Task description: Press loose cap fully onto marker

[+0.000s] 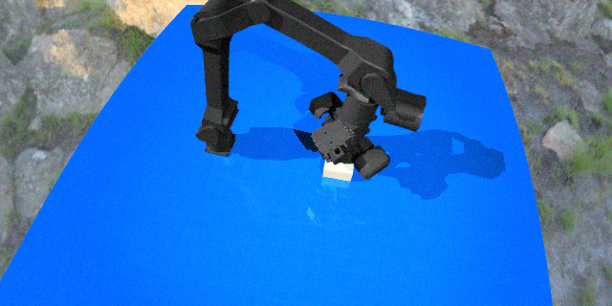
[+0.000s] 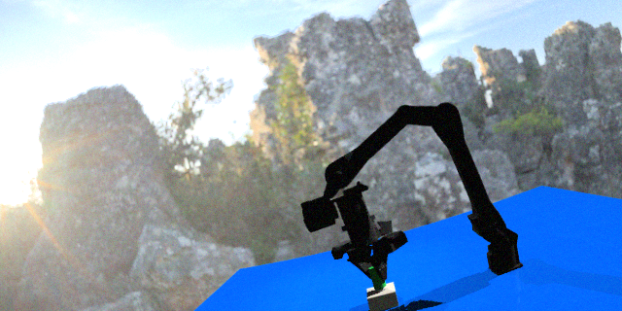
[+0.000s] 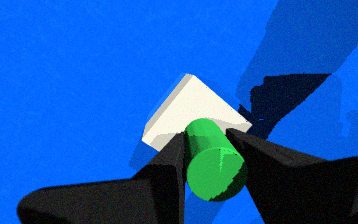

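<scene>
The green cap (image 2: 373,273) (image 3: 216,174) is upright with a slight tilt in the exterior view, over the holder block. The pale holder block (image 1: 338,171) (image 2: 383,297) (image 3: 200,102) stands on the table. My gripper (image 2: 378,278) (image 3: 205,135) is shut on the cap, with one finger on each side of it, low over the block. The cap's lower end reaches down to the block's top, as far as the views show. No marker body shows between cap and block; it is hidden. In the top view the arm hides the cap and the fingertips.
The blue table (image 1: 191,229) (image 2: 559,233) carries the arm's base (image 1: 217,139) (image 2: 503,255), to the left of the block in the top view and to the right in the exterior view. The arm's shadow falls across the table beside the block. No other object shows on it.
</scene>
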You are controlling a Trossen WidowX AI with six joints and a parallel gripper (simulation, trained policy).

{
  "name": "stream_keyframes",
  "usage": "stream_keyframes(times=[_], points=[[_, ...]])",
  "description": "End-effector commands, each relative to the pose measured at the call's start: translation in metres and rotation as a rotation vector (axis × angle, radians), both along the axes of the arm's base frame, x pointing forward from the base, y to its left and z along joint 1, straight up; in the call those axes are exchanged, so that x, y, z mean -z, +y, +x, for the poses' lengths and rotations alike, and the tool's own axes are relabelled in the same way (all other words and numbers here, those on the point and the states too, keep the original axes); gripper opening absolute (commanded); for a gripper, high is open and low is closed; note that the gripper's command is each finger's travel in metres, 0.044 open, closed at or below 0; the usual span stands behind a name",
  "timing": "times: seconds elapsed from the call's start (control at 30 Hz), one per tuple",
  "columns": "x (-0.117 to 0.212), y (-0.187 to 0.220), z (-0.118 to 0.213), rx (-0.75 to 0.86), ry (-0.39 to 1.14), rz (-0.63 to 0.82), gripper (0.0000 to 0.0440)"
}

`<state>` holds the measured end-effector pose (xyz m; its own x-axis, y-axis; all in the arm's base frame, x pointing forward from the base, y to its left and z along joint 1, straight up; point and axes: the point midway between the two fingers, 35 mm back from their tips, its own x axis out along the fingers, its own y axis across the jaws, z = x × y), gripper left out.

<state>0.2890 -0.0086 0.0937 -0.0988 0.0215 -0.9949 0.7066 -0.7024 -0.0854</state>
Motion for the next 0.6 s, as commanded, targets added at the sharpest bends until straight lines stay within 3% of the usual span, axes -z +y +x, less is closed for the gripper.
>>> stream_keyframes(times=[0.0,0.57], points=[[0.0161,-0.0078,-0.0067,-0.008,0.046,-0.03,0.0078],[0.0165,-0.0087,-0.0065,-0.015,0.045,-0.033,0.0099]])
